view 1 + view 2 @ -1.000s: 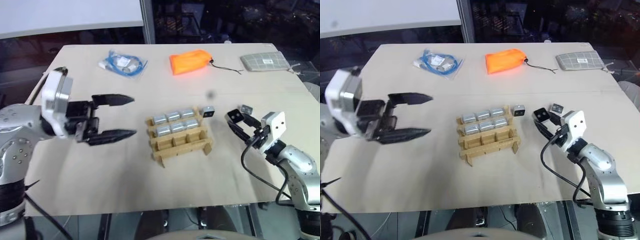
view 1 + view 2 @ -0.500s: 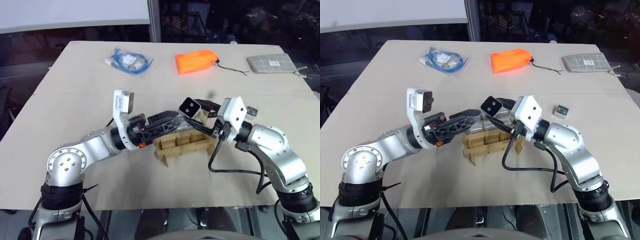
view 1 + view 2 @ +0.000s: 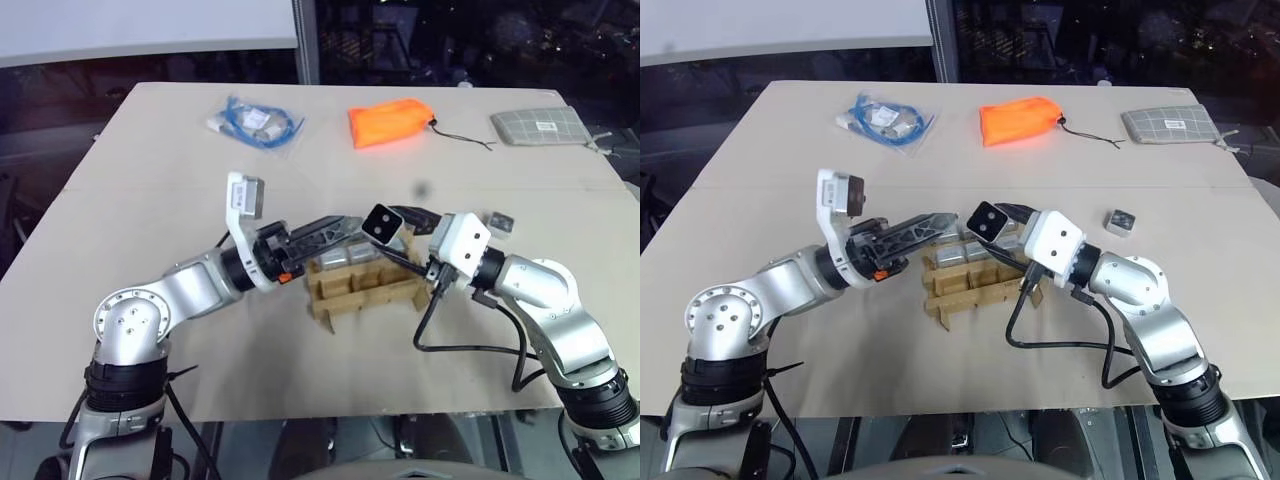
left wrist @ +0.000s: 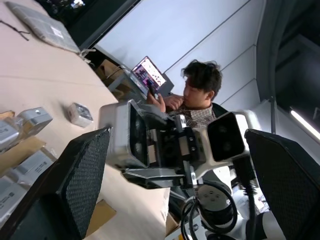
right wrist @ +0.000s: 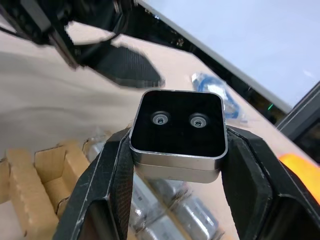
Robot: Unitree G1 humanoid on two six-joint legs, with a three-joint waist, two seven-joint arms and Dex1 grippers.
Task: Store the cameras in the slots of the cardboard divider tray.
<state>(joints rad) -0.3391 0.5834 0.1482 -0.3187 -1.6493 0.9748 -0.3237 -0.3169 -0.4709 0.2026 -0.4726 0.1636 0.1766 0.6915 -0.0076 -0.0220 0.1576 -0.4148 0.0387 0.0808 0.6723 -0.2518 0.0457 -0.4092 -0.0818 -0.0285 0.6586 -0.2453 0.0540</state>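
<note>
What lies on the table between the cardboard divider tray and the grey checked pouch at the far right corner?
Two loose cameras lie between the cardboard divider tray and the grey checked pouch, as the left wrist view shows; otherwise bare table.

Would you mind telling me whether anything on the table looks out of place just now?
Two small silver-grey cameras lie loose on the beige table, outside the brown cardboard divider tray, to the right of the tray. Another camera is gripped in the right end effector above the tray.

Silver-grey rounded arm shells dotted with small screws, a black cable looping off the right forearm, white boxy wrist blocks, and black textured fingers [image 4: 80, 180] on each gripper.
</note>
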